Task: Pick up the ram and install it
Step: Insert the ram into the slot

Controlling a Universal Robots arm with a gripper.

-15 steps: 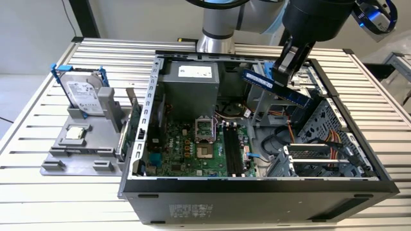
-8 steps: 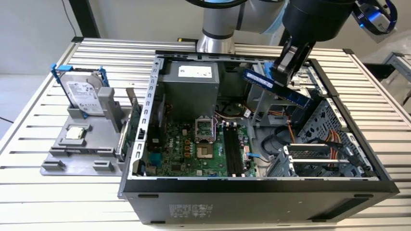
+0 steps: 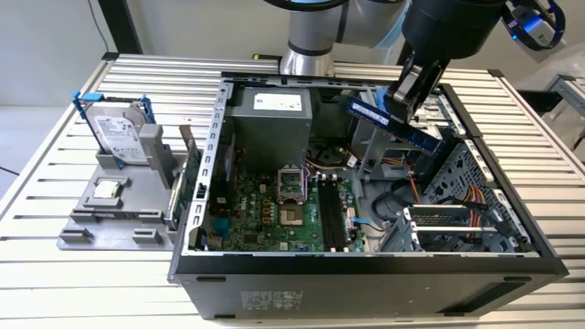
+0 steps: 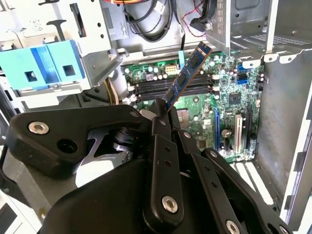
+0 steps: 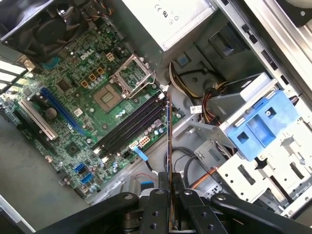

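1 gripper (image 3: 399, 108) pinches the ram (image 3: 422, 139) over the open computer case (image 3: 216, 123), mid-carry; seating likely demands alignment with memory slots (image 3: 331, 216).

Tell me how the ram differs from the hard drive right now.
The ram is a thin blue stick; the hard drive is a thick silver box in blue rails. The ram hangs tilted over the open case, clamped in the gripper; the hard drive stands upright in a grey holder outside it. Neither is installed in the case.
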